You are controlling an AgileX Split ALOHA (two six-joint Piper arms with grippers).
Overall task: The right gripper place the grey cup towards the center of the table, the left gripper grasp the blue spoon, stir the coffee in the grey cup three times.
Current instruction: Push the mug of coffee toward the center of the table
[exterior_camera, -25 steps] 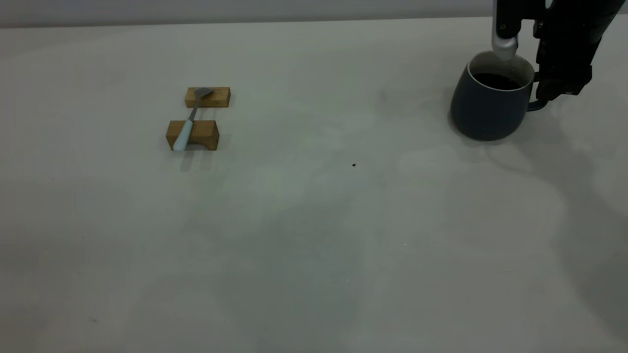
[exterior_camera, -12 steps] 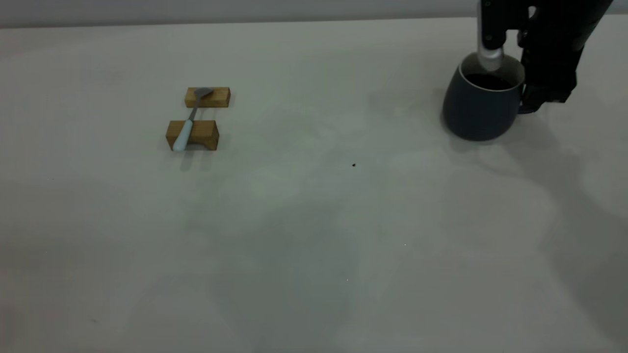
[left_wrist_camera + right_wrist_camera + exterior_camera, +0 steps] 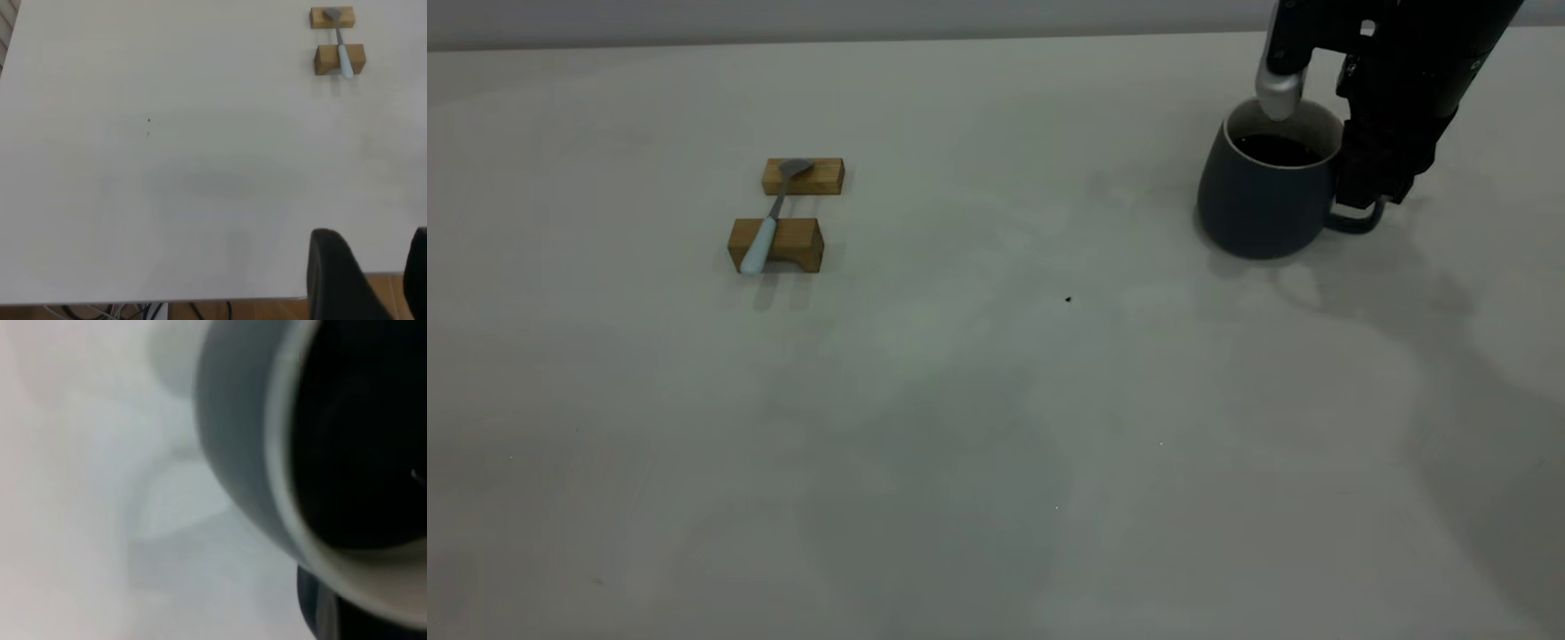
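Right hand (image 3: 1371, 182) pinches the grey cup (image 3: 1263, 200) by its rim; blue spoon (image 3: 769, 218) bridges two wooden blocks (image 3: 790, 240); left hand (image 3: 363, 277) spread.

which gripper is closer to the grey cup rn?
Right. The right gripper is at the grey cup, gripping its rim. The left gripper hangs off the table's edge, well away.

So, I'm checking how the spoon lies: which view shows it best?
The exterior view: the blue spoon lies whole across two wooden blocks. The left wrist view shows it about as large; the right wrist view misses it.
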